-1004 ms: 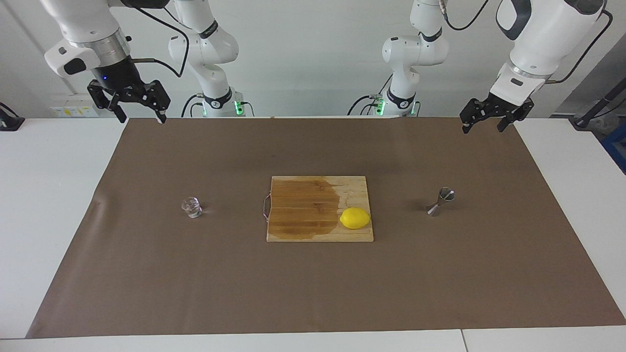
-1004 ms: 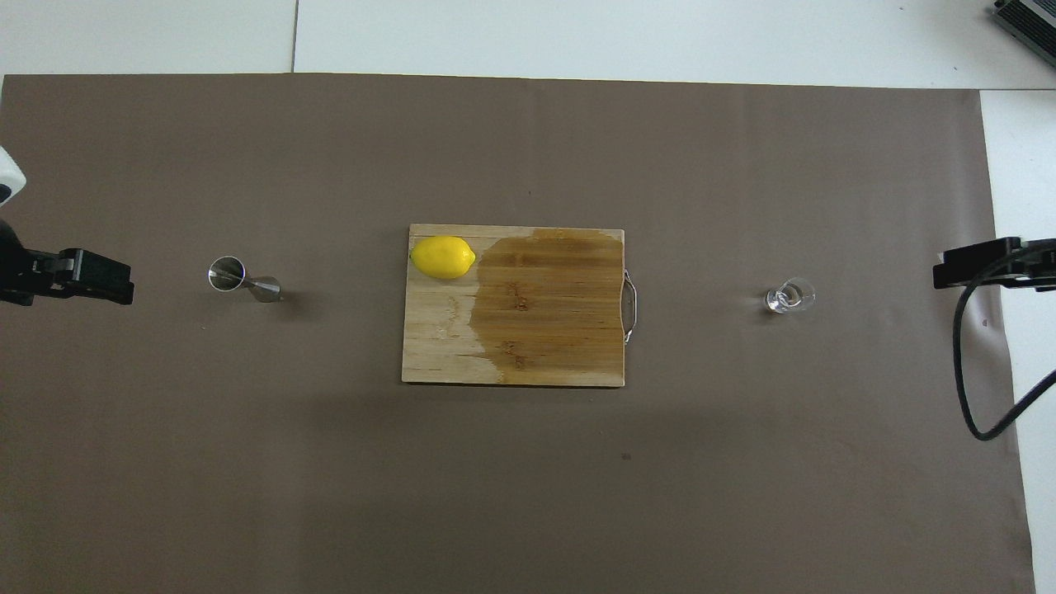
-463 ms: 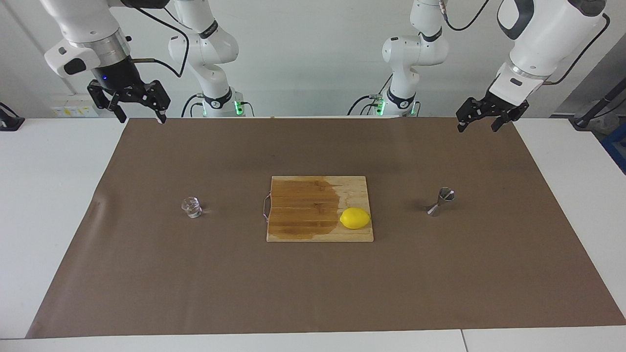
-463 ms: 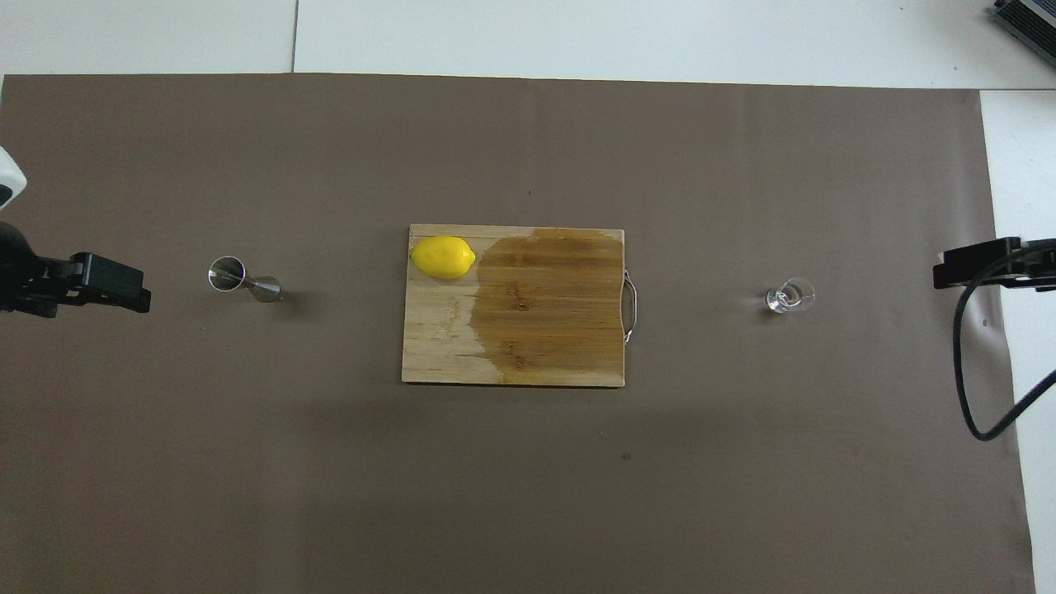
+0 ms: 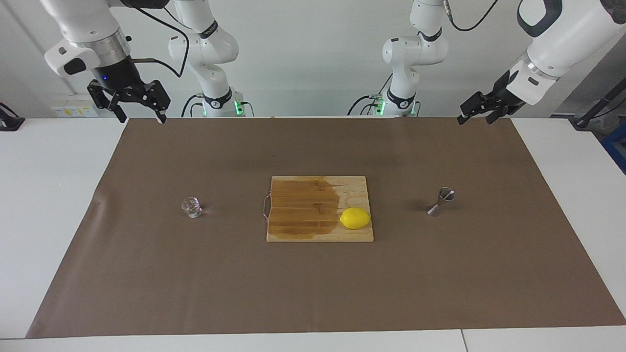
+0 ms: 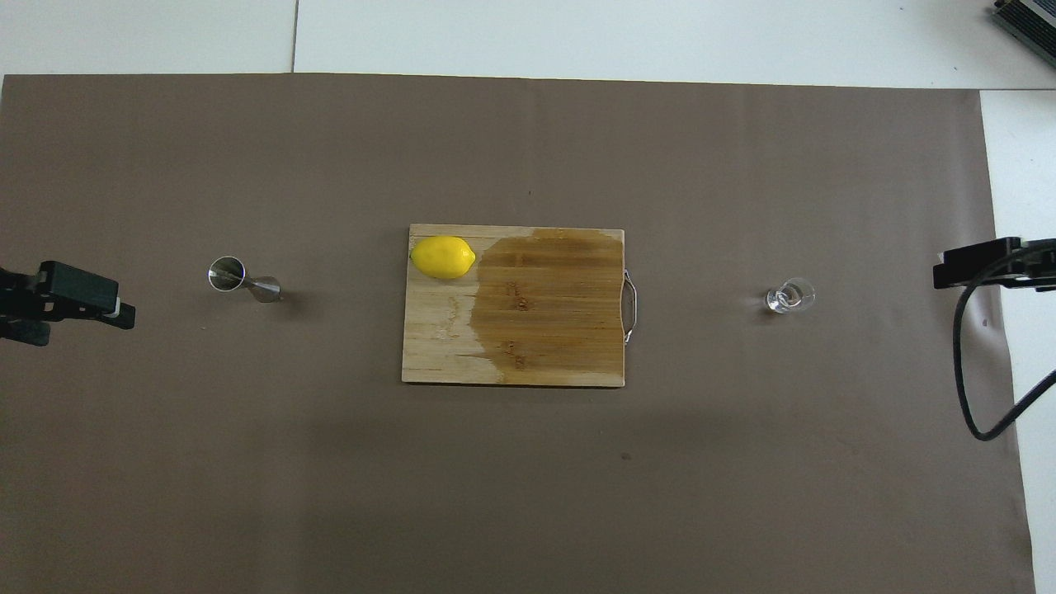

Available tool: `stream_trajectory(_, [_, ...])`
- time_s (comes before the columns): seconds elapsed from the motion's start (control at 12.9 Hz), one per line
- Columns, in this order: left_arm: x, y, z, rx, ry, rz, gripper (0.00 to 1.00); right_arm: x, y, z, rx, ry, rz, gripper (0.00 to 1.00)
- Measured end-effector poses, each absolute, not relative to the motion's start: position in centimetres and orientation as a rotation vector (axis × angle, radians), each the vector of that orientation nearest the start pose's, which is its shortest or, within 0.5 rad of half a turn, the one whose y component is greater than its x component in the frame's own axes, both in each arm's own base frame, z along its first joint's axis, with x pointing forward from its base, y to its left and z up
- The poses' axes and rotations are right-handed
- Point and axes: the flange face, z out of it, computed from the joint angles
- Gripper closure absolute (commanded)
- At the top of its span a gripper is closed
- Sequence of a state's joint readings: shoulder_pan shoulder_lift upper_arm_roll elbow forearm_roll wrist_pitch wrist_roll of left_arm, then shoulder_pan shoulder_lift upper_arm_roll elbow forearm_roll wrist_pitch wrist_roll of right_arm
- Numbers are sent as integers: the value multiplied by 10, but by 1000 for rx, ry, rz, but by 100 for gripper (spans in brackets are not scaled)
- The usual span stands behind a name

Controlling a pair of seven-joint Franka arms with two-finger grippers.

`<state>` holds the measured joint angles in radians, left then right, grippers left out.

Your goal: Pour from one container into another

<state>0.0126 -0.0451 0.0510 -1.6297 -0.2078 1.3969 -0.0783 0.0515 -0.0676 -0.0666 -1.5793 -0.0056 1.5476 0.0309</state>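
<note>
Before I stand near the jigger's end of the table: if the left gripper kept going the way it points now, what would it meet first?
Probably the bare brown mat. The left gripper, open, angles down toward the table's middle; the jigger seems off that line, though depth is unclear.

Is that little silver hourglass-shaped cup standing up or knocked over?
Standing upright. The jigger rests on one cone on the brown mat, open mouth facing up; the overhead view shows its round rim. Nothing touches it.

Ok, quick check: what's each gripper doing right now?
Left gripper: open, empty, up over the brown mat's edge at its own end.
Right gripper: open, empty, waiting over the mat's corner at its end.
</note>
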Motion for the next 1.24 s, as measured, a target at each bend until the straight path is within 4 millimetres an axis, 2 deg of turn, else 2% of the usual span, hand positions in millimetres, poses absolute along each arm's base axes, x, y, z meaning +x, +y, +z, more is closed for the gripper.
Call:
stream_trajectory(0.15, [519,18,610,-3376,-358,381,0,531,-10,655,-3141,73,-56,0])
stream_trajectory(0.31, [523,18,601,-3423,-525,503,0,531,-10,655,-3141,73,-56,0])
stream_trajectory(0.62, [548,24,569,-3444,-909,757,0,531,-10,655,-3141,73,-56,0])
stream_trajectory(0.77, [559,34,552,-3429,-1151,911,0,531,-10,655,-3141,73,-56,0])
stream_trajectory(1.0, [573,46,531,-3328,-1500,1156,0,531,-10,655,-3141,73,-56,0])
stream_trajectory(1.24, [576,53,516,-3053,-1918,1510,0,531,-10,655,-3141,73,-56,0])
